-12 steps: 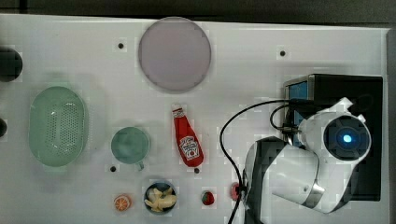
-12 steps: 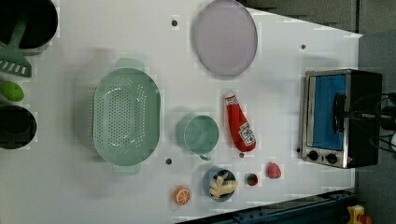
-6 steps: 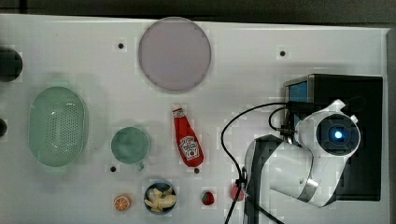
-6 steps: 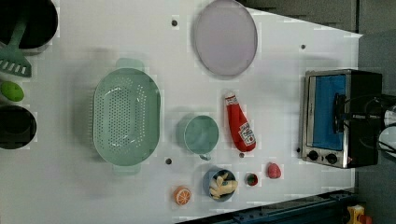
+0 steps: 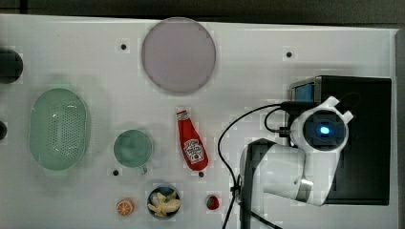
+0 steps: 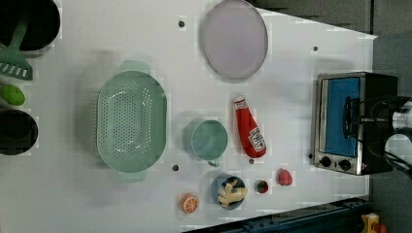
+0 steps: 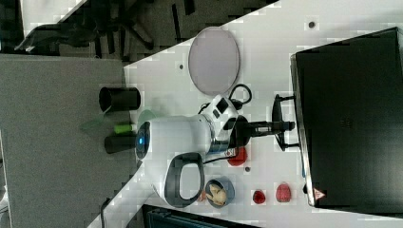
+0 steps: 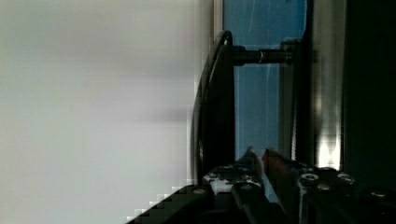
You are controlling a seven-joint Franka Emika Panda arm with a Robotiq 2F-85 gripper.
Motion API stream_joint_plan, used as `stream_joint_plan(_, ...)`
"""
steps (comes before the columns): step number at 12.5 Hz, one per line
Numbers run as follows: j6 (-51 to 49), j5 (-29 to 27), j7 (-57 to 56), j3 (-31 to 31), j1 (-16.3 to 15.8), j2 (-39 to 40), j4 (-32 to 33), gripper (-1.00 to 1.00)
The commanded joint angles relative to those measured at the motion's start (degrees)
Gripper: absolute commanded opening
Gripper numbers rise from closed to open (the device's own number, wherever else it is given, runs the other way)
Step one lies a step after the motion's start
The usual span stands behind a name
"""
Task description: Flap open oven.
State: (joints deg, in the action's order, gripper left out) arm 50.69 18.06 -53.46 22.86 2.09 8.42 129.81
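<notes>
The oven (image 6: 357, 121) is placed at the left view's right end of the white counter (image 6: 121, 204), with its blue glass door facing the other things and its two black knobs (image 6: 335, 163) at the left view's lower corner of the front. In the top view it is seen at the top view's right, partly covered by the white arm (image 5: 291, 167). The door is seen shut against the silver frame.

The tool (image 7: 285, 126) is pointed nearly straight down in the right view and is reached to the dark bar handle (image 7: 277, 121) of the door. In the wrist view the tool (image 8: 260, 158) is seen at the handle (image 8: 219, 102), before the blue glass, with its fingers (image 8: 275, 161) nearly together; only a narrow gap is left between them. Whether the handle is gripped or only touched cannot be told.

A red ketchup bottle (image 5: 191, 140) is laid on the counter, well apart from the oven, near a green cup (image 5: 133, 149).
</notes>
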Motion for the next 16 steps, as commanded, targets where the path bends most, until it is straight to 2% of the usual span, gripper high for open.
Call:
stream_joint_plan(1, -0.3, 5.5, 13.0, -4.0, -4.5, 2.0, 2.1, -0.65)
stream_joint_plan(6, -0.9, 15.6, 29.1, -7.4, -7.7, 7.4, 1.8, -0.65)
stream_joint_plan(11, -2.2, 27.2, 46.9, -8.4, -13.0, 17.4, -1.5, -0.65)
stream_joint_plan(14, -3.1, 29.3, 52.0, -8.4, -16.0, 24.0, -4.8, -0.65)
stream_joint_plan(16, -6.9, 29.5, 52.0, -8.0, -17.7, 25.1, -6.9, -0.65)
